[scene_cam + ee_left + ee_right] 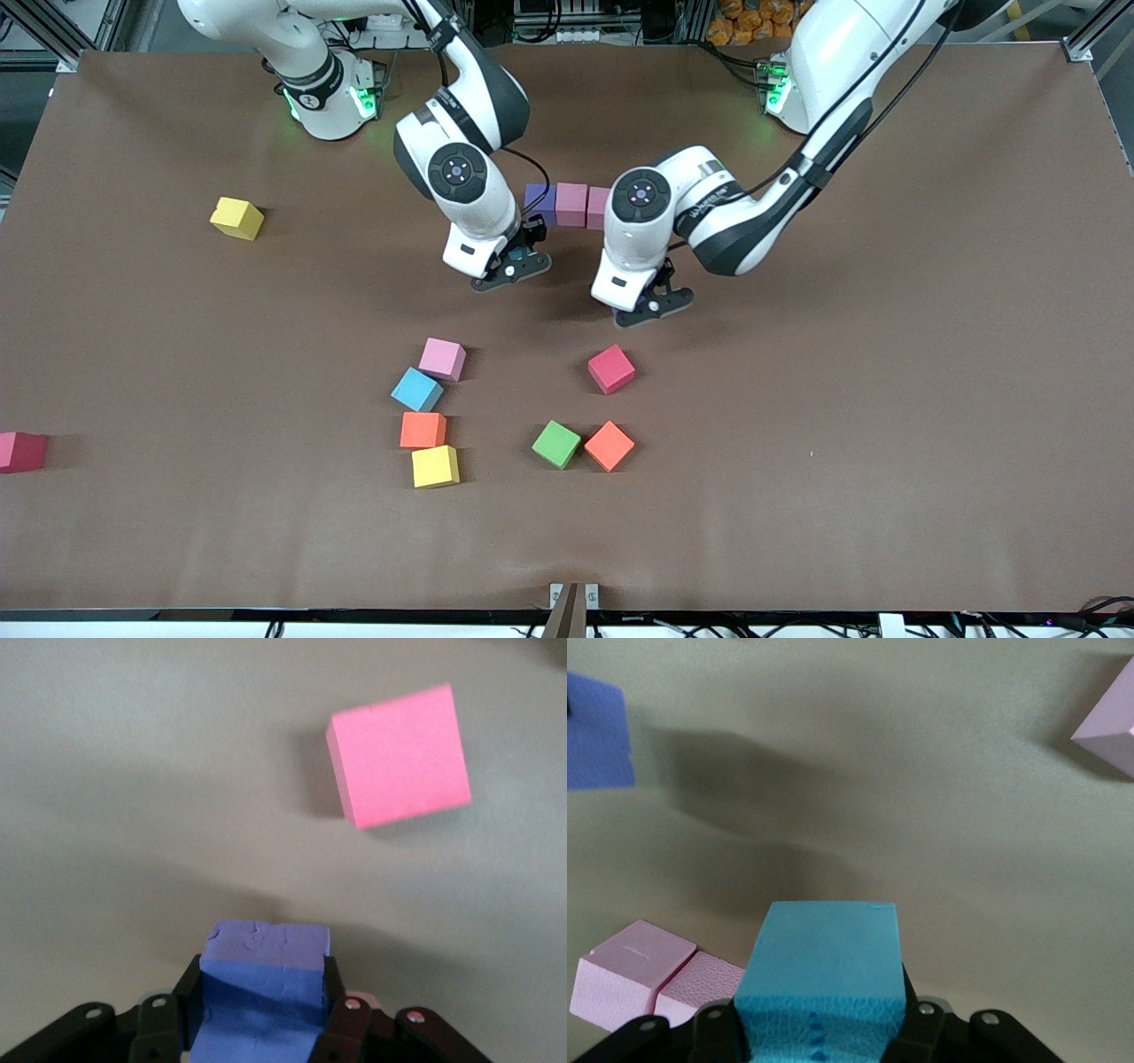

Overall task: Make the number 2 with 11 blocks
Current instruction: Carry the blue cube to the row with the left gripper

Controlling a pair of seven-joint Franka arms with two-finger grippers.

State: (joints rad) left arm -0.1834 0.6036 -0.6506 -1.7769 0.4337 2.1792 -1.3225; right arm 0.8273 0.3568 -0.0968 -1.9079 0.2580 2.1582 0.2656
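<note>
Left claw (261, 1028) is clamping a purple block (264, 988) over the desk (886, 354); right claw (819, 1036) is clamping a light blue block (824, 979)

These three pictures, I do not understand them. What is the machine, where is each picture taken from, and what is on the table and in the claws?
Two white robot arms stand at a brown table. The wide picture comes from a high camera facing them. Each of the two close pictures comes from a camera on one arm's wrist, looking down past its claw.

The left claw is shut on a purple cube. The right claw is shut on a light blue cube. Both hang over the middle of the table.

Between the arms a short row already lies: one purple cube, then two pink. Nearer to the front camera, four cubes already lie joined in a curved line: pink, blue, orange, yellow. Loose cubes wait beside them: red, green, another orange. Toward the right arm's end lie a second yellow and a red one at the edge.
</note>
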